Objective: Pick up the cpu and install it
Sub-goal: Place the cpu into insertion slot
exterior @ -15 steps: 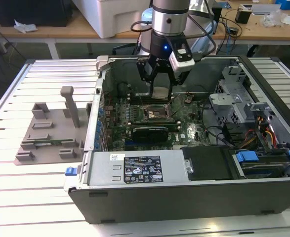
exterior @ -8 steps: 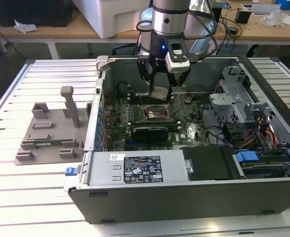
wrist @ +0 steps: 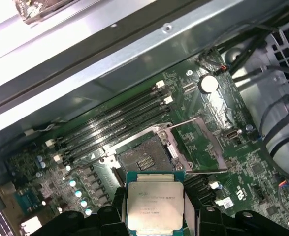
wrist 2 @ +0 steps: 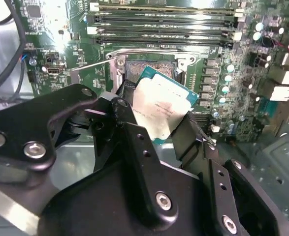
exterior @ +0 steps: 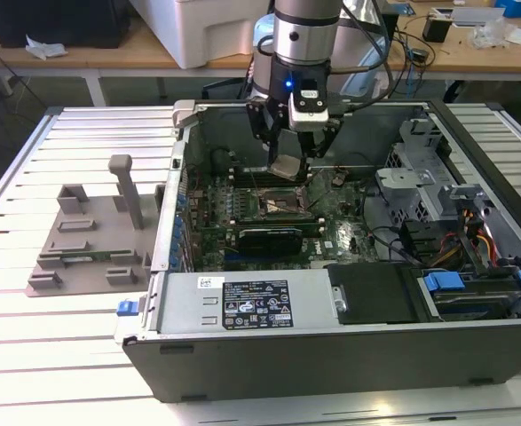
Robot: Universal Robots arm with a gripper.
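Slatted metal table (exterior: 56,355) up front carries an open computer case (exterior: 331,351). Deeper in, toward the case's far wall, the gripper (exterior: 288,161) is pinching the cpu (wrist: 155,204) by its edges, held above the open socket (wrist: 144,160). Wooden desks (exterior: 109,55) sit behind.

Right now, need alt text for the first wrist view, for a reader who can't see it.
The gripper holds the cpu, silver top toward the camera, close to the open socket, whose metal frame is swung aside. Memory slots run beside the socket, with the grey case wall beyond.
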